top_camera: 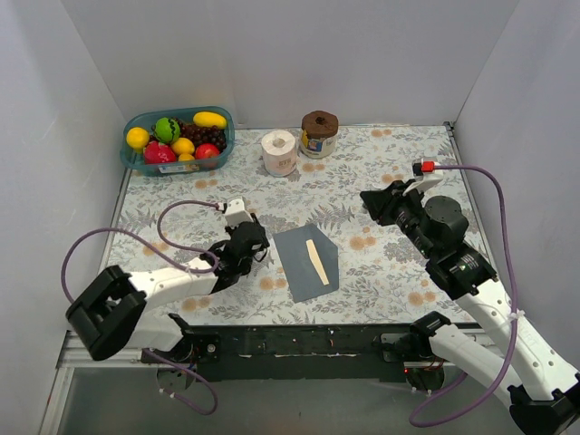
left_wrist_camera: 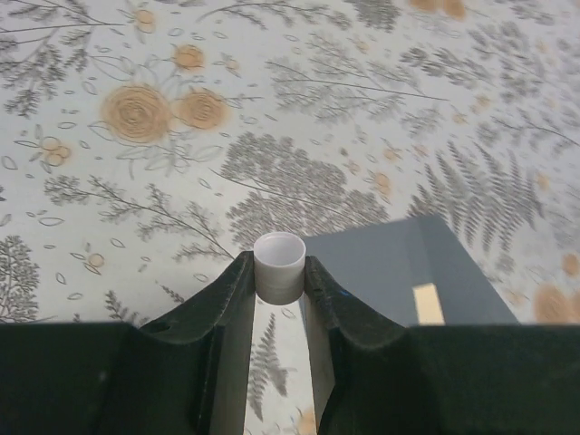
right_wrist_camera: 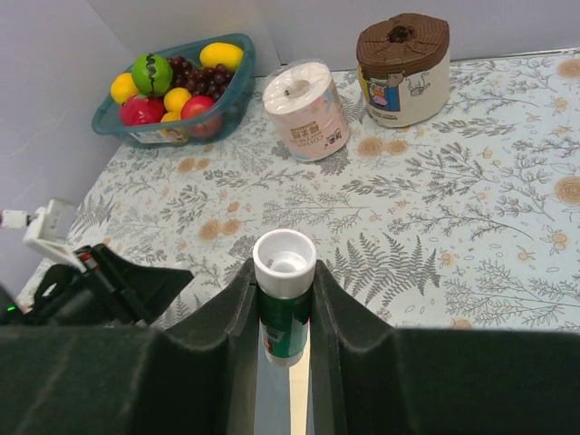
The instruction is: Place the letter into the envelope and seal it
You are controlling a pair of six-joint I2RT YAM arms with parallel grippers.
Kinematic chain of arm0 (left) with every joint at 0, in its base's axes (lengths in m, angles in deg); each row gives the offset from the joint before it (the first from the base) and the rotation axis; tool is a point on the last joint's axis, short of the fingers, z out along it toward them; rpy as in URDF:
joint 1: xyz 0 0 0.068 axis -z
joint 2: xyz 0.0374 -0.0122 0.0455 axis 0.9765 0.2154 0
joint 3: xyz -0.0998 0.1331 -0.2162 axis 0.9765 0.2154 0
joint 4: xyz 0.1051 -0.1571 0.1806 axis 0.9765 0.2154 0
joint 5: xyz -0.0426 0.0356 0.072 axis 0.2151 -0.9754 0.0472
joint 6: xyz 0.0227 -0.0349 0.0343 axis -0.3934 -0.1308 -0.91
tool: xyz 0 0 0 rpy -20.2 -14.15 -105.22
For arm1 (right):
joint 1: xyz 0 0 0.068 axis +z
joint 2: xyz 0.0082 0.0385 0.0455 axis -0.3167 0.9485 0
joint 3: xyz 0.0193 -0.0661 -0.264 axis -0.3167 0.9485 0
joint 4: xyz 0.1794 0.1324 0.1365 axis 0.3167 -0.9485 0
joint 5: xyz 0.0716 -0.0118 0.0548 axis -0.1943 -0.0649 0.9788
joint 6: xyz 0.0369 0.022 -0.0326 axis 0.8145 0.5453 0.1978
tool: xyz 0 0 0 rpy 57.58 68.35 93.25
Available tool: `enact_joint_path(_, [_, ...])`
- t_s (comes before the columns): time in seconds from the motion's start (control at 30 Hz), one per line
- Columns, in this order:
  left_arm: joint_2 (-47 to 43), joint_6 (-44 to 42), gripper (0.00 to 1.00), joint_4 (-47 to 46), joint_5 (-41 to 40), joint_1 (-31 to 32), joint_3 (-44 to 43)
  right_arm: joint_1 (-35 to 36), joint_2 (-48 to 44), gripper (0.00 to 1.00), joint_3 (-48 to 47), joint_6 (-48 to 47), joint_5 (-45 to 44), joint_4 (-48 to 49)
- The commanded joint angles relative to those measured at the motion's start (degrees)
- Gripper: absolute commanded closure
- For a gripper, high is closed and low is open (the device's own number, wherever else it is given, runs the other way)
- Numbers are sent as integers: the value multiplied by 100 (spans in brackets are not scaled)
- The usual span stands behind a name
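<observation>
My left claw [left_wrist_camera: 278,263] is clenched on a small pale cap [left_wrist_camera: 278,283], just left of the envelope [top_camera: 297,267], which lies low at the centre of the top view. Its long axis runs bottom to top, leaning slightly left, and its blunt point faces right. Only a cream sliver of the letter [top_camera: 317,263] shows, along that axis. Farther up and right, my right claw [right_wrist_camera: 285,272] grips an uncapped glue stick [right_wrist_camera: 285,315]. I judge this is the sealing step: next, glue onto the flap.

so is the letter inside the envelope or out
Mostly inside: only a narrow cream strip of the letter shows on the dark envelope, and no loose sheet lies elsewhere. Sealed or not, cannot tell.
</observation>
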State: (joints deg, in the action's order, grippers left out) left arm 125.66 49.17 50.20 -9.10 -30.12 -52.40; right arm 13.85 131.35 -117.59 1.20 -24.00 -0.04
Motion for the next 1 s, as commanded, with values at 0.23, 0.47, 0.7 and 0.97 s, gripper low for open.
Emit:
enact_joint_path(0.23, [2196,217,100,-1196,-1576,-596,-261,-6,-86,99,-31,46,616,-200])
enact_joint_path(0.47, [2758,39,97,-2068,-2042,-596,56,-6,-104,99,84,2,669,-245])
enact_joint_path(0.7, [3488,594,85,-1637,-2394,-578,-23,-6,89,99,49,-112,836,-209])
enact_joint_path(0.97, [3822,937,43,-1014,-2912,-271,-181,-6,247,99,40,-226,862,-218])
